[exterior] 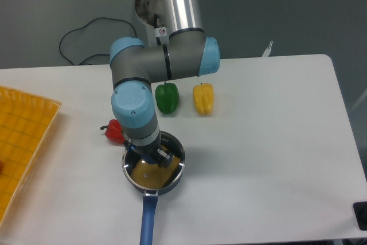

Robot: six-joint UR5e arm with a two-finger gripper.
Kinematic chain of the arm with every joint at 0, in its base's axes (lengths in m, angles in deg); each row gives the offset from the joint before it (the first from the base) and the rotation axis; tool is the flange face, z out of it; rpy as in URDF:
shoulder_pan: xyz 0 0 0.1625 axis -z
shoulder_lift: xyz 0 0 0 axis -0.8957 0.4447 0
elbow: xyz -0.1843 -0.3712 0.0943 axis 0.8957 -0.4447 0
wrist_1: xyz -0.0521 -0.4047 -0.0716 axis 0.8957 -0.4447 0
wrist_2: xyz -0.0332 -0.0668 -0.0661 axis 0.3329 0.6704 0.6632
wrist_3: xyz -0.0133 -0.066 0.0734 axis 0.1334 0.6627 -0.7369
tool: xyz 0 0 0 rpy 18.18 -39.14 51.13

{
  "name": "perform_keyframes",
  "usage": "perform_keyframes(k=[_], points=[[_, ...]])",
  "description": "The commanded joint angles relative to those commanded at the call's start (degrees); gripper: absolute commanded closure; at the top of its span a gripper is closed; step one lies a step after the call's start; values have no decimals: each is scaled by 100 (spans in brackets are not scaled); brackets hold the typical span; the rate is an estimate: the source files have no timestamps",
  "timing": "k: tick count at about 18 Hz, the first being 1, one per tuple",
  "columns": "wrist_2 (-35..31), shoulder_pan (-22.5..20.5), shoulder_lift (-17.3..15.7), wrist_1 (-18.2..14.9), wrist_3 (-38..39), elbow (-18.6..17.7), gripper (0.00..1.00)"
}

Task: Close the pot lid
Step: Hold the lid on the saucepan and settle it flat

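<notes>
The black pot (168, 184) stands at the table's front, its long blue handle (148, 220) pointing toward the front edge. The glass pot lid (144, 172) with its metal rim lies over the pot's mouth, roughly level, showing a yellowish reflection. My gripper (153, 156) reaches straight down onto the lid's centre. The wrist hides the lid's knob and most of the fingers, but the gripper seems shut on the knob.
A red pepper (114, 131) lies just left of the pot, close to the wrist. A green pepper (167, 97) and a yellow pepper (203, 98) sit behind the pot. A yellow tray (23, 142) fills the left edge. A black cable (80, 32) lies at the back.
</notes>
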Motion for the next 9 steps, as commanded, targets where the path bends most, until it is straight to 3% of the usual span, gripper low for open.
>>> perform_keyframes(k=[2,4,9], points=[[9,0,-9,0,0,9,27],[9,0,-9,0,-9,9,0],[35,-26,-35,-18,-35,17,0]])
